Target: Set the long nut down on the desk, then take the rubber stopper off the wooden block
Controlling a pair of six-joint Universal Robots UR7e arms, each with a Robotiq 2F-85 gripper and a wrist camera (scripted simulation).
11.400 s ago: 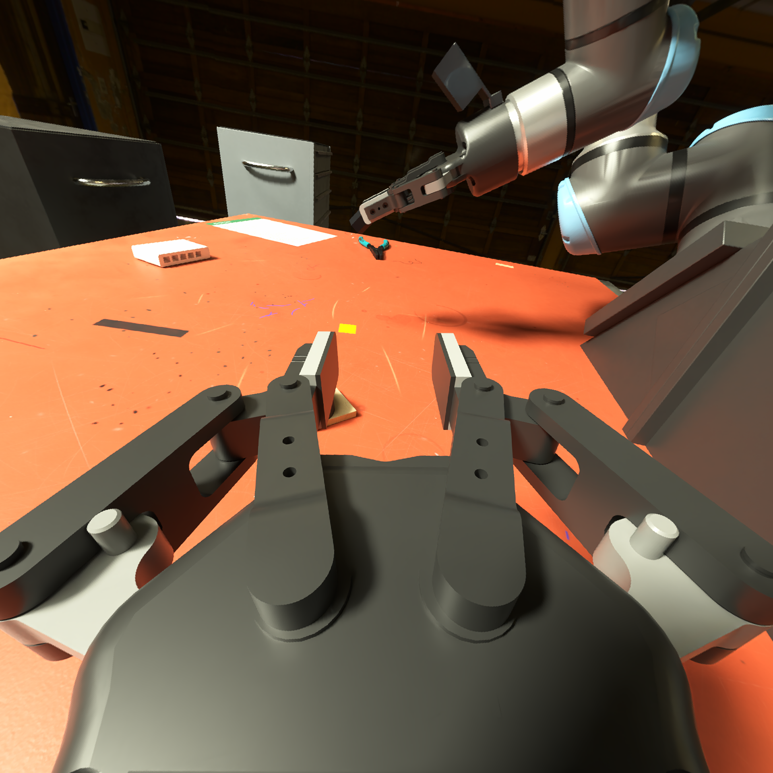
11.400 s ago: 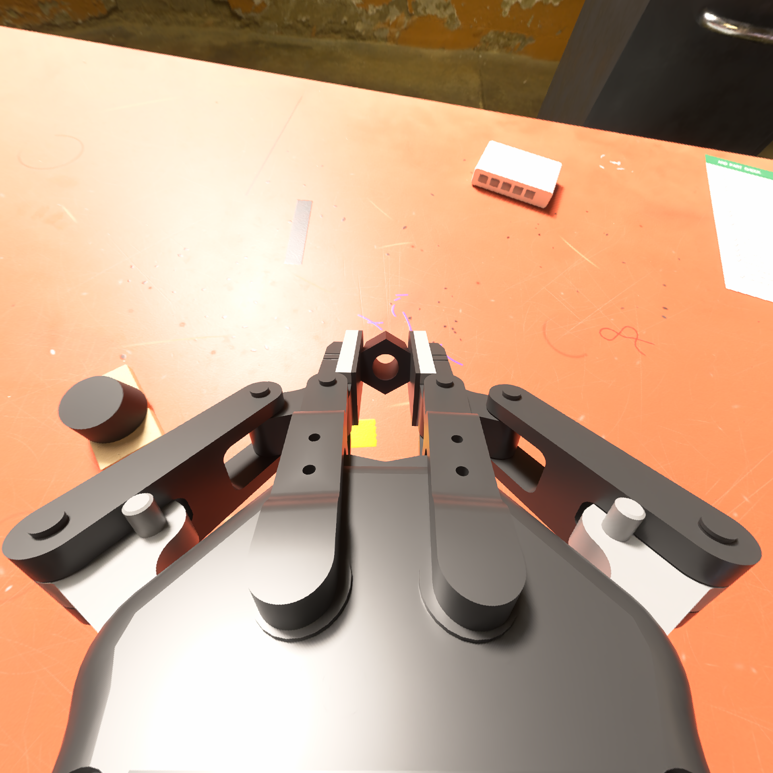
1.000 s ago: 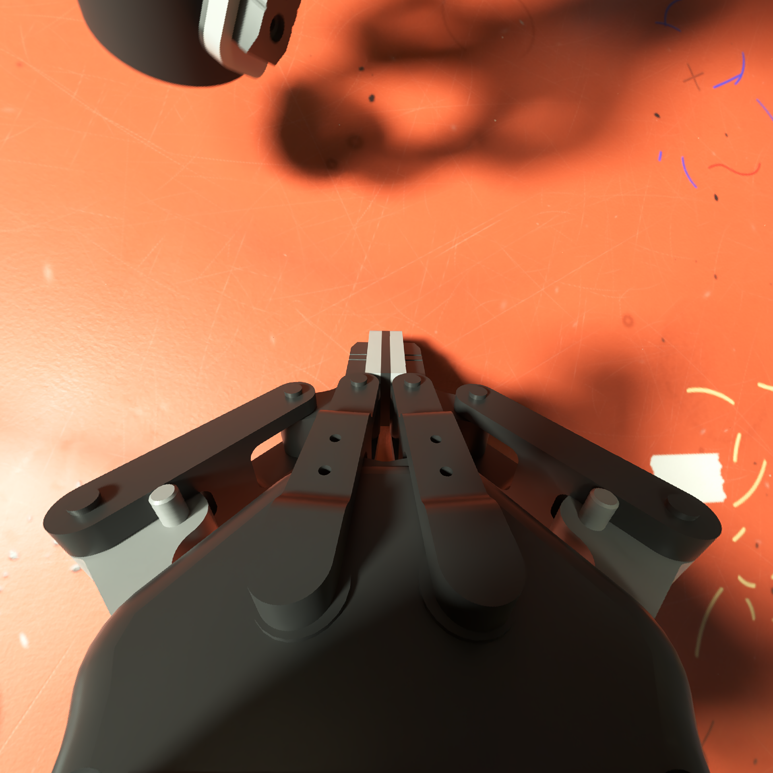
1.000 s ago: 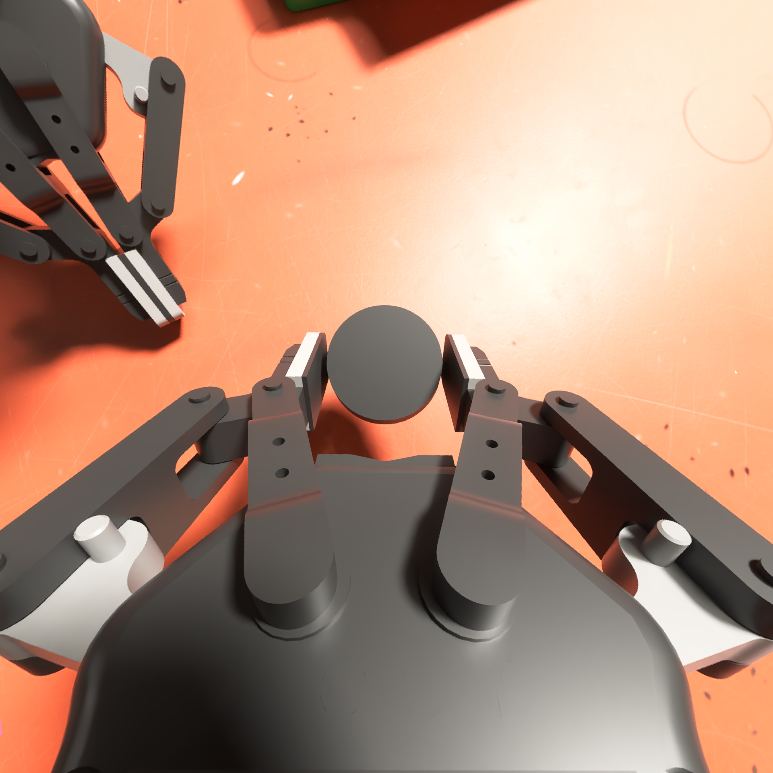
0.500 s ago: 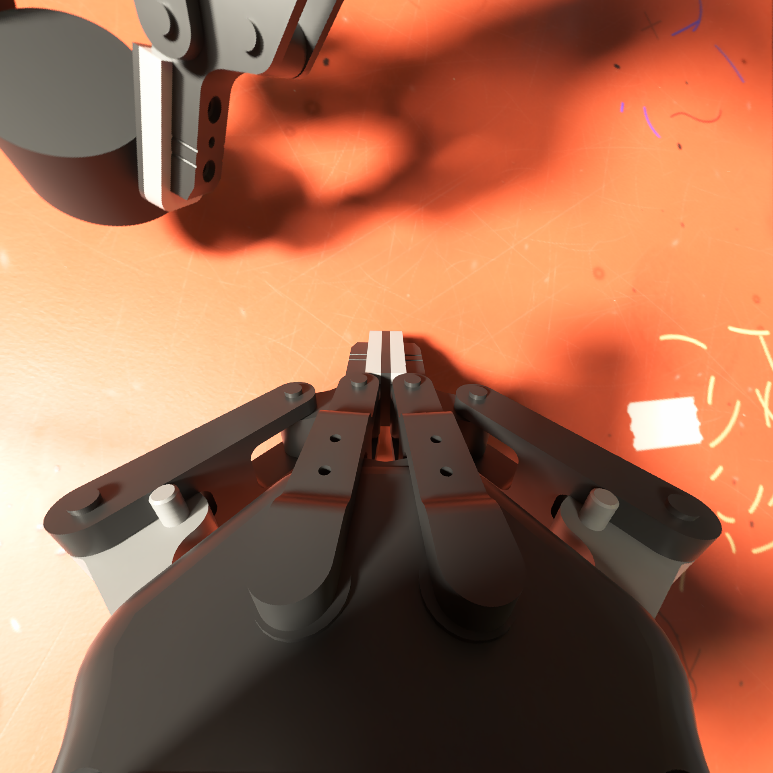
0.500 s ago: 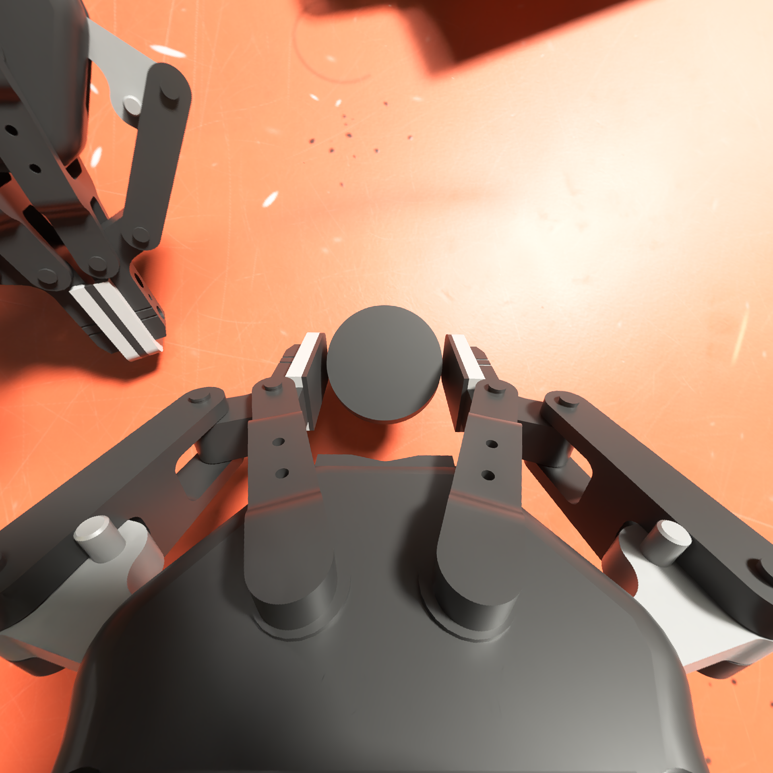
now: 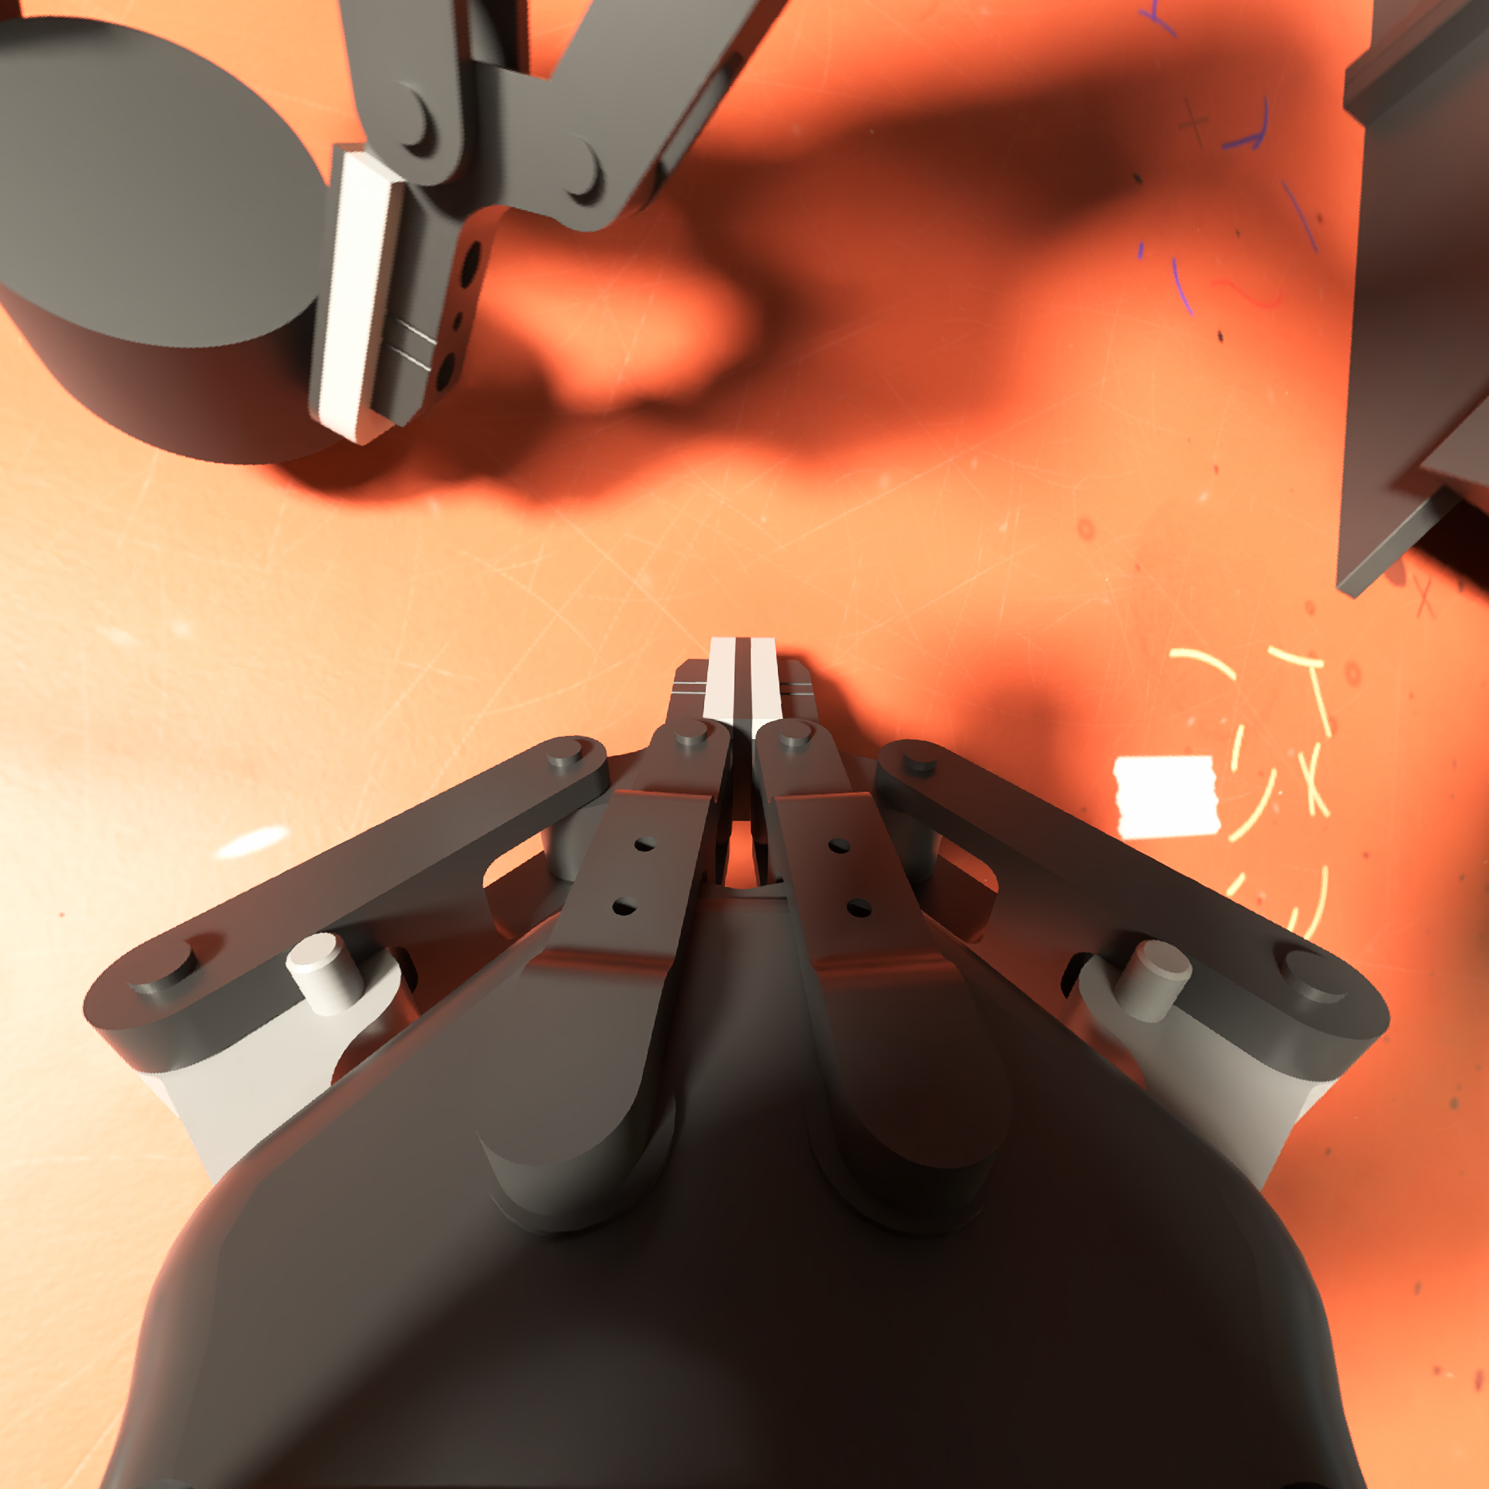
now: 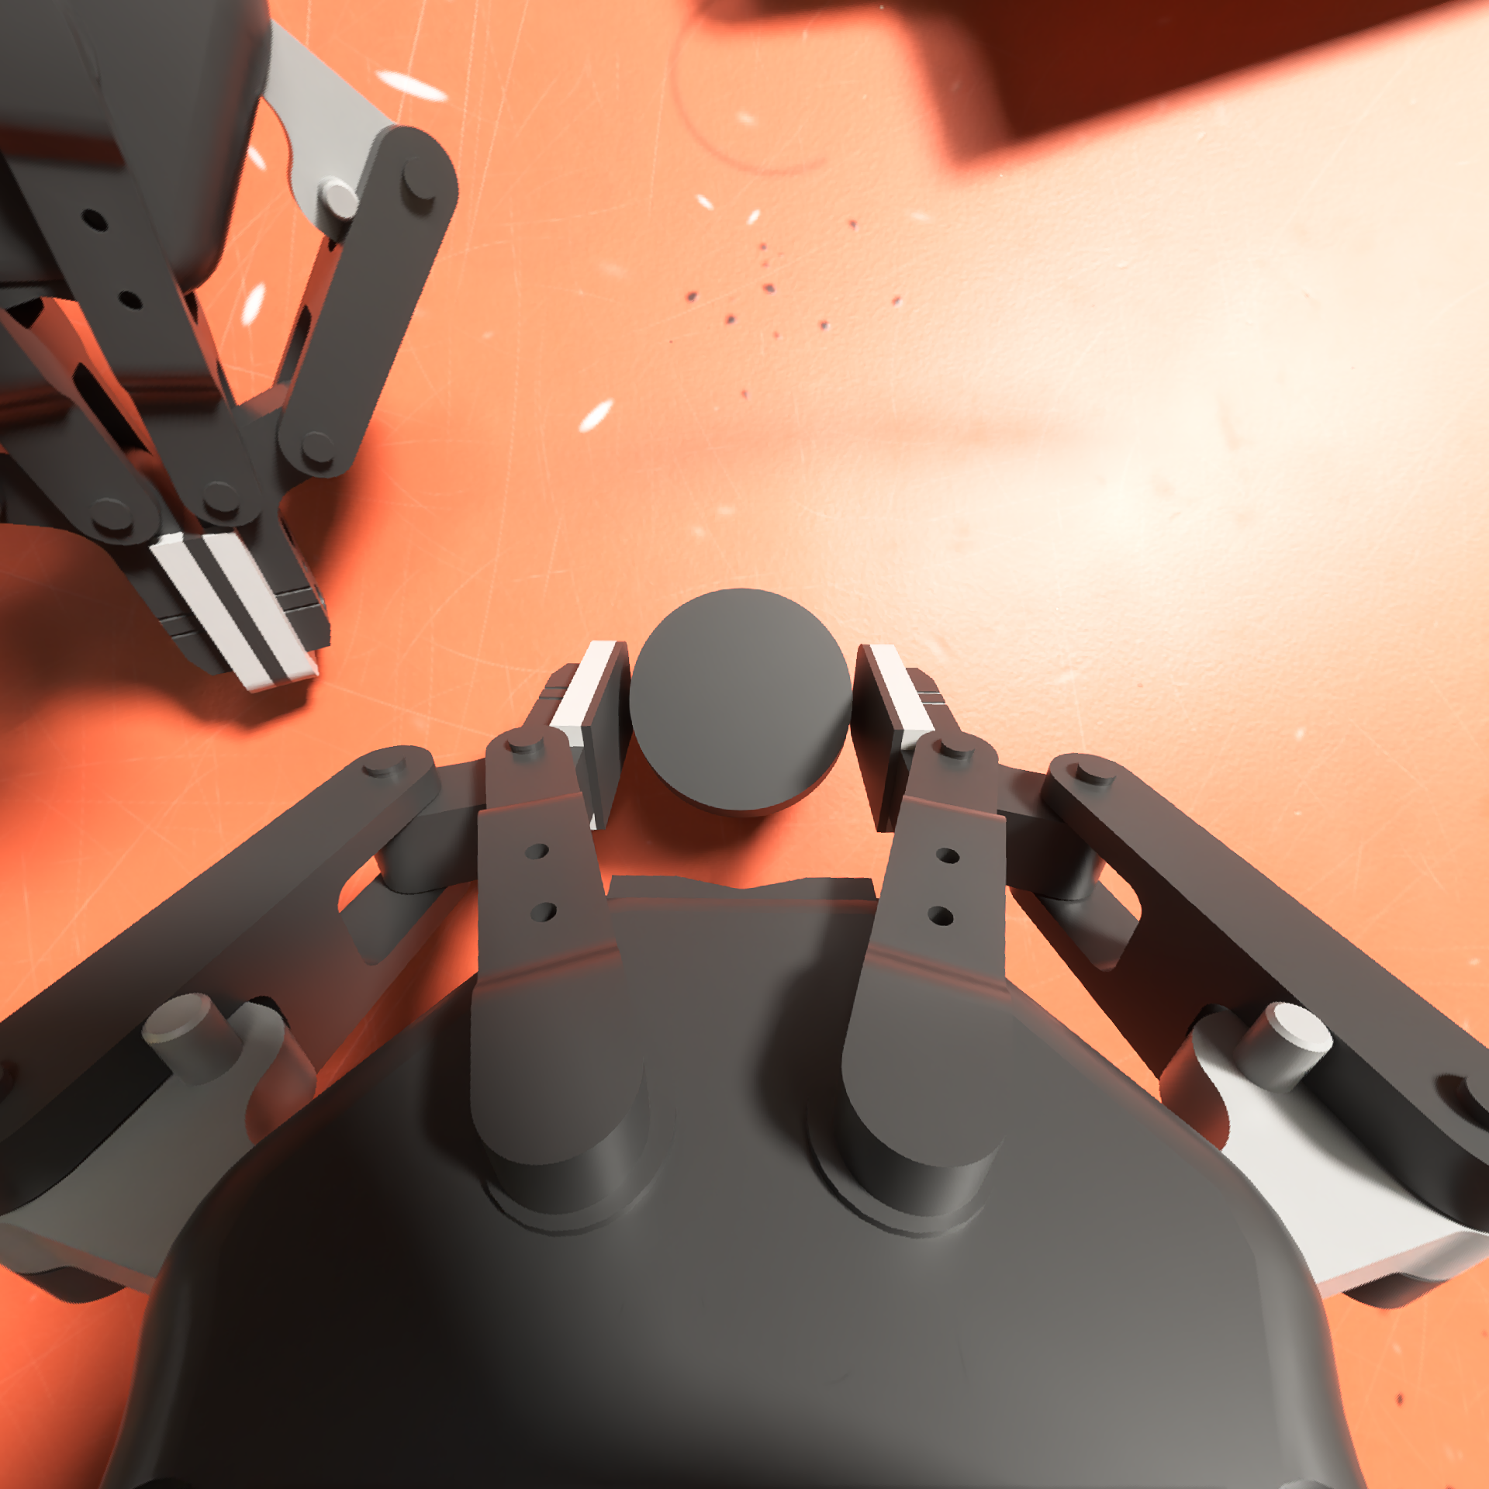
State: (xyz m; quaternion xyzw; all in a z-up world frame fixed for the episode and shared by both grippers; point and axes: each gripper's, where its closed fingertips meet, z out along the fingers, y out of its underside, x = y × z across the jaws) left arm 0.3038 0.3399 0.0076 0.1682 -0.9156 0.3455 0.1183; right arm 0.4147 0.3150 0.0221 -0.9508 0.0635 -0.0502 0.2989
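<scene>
The rubber stopper [image 8: 740,725], a dark grey round plug, sits between the pads of my right gripper [image 8: 741,677], which is shut on it just above the orange desk [image 8: 1047,483]. It also shows in the left wrist view [image 7: 145,242] at the top left, with one right finger [image 7: 362,298] against its side. My left gripper [image 7: 741,677] is shut and empty, pointing down at the desk [image 7: 403,604]. It shows at the left of the right wrist view [image 8: 242,620], close to the stopper. The long nut and the wooden block are out of view.
A grey slab-like structure [image 7: 1418,282] stands at the right edge of the left wrist view. A white scrap of tape [image 7: 1164,798] and yellow scribbles lie on the desk right of my left gripper. A dark shadow [image 8: 1168,64] covers the desk's top right.
Eleven seconds ago the right gripper held the nut and the stopper stood on the block. Over the last second the right gripper with the stopper and the shut left gripper have drawn closer together.
</scene>
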